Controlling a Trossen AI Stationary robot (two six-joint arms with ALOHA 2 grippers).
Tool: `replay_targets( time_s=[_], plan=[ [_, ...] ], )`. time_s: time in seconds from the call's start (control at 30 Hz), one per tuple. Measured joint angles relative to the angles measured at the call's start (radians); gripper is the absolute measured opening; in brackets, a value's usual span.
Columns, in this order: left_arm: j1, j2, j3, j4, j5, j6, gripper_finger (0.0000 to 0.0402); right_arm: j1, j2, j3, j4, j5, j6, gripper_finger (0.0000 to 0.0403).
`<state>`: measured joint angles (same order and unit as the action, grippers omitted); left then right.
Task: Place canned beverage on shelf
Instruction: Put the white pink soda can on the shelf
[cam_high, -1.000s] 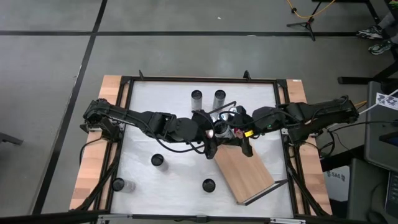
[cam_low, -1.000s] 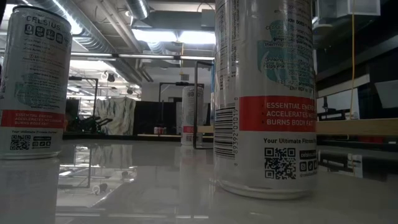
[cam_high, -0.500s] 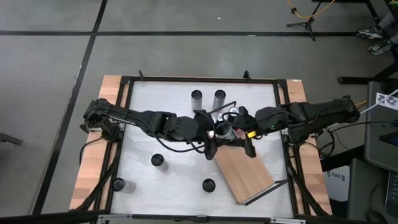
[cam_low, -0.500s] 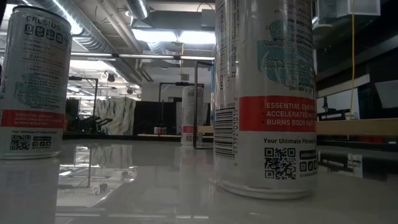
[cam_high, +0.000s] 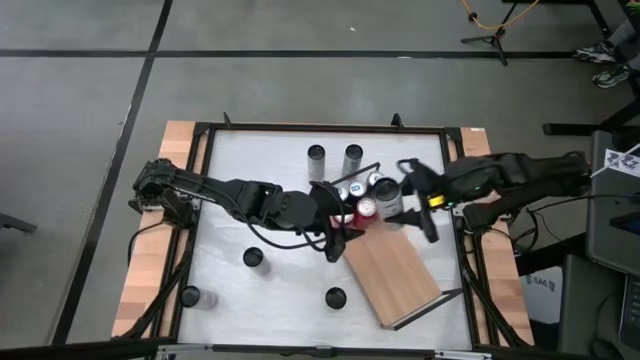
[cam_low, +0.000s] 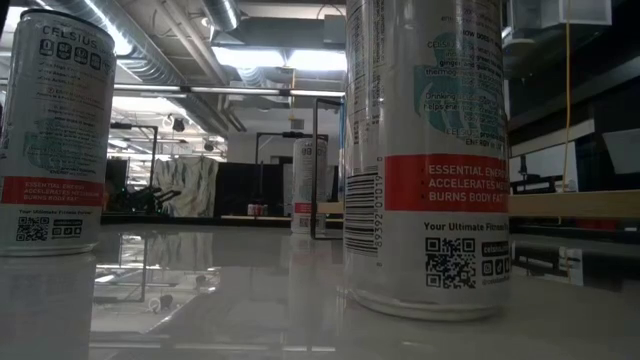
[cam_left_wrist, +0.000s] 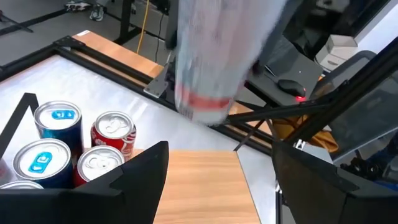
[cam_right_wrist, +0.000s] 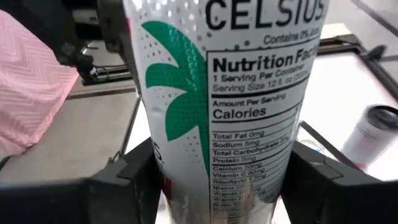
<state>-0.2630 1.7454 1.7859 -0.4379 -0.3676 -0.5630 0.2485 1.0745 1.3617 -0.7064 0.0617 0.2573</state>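
The light-wood shelf (cam_high: 392, 272) lies slanted right of the table's centre, cans (cam_high: 358, 190) clustered at its far end, the right gripper (cam_high: 400, 202) gripping a white Celsius can (cam_right_wrist: 230, 106) above it, the left gripper (cam_high: 337, 232) just left, fingers parted and empty.

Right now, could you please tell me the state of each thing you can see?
Right tool: shut on the Celsius can.
Celsius can: held in the air, upright.
Left tool: open, empty.
Shelf: askew on the table.
Shelf cans: upright, grouped at one end.
Loose cans: five, upright on the table.
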Motion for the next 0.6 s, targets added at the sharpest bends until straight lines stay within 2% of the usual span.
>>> replay_targets(
  time_s=[0.1,0.27,0.37,0.5,0.6],
  plan=[
    [0.0,0.0,0.0,-0.001,-0.003,0.0,0.0279,0.0,-0.051,0.0,-0.026,0.0,-0.014,0.0236],
    [0.0,0.0,0.0,0.002,-0.016,0.0,0.0279,0.0,-0.17,0.002,-0.109,0.056,-0.055,0.0237],
    [0.001,0.0,0.0,0.002,-0.019,-0.001,0.0279,0.0,-0.232,-0.044,-0.153,0.089,-0.063,0.0236],
    [0.002,0.0,0.0,0.004,-0.023,-0.002,0.0279,0.0,-0.375,-0.202,-0.109,0.129,-0.055,0.0237],
    [0.002,0.001,0.0,0.005,-0.026,-0.002,0.0279,0.0,-0.5,-0.374,0.017,0.129,-0.052,0.0238]
  ],
)
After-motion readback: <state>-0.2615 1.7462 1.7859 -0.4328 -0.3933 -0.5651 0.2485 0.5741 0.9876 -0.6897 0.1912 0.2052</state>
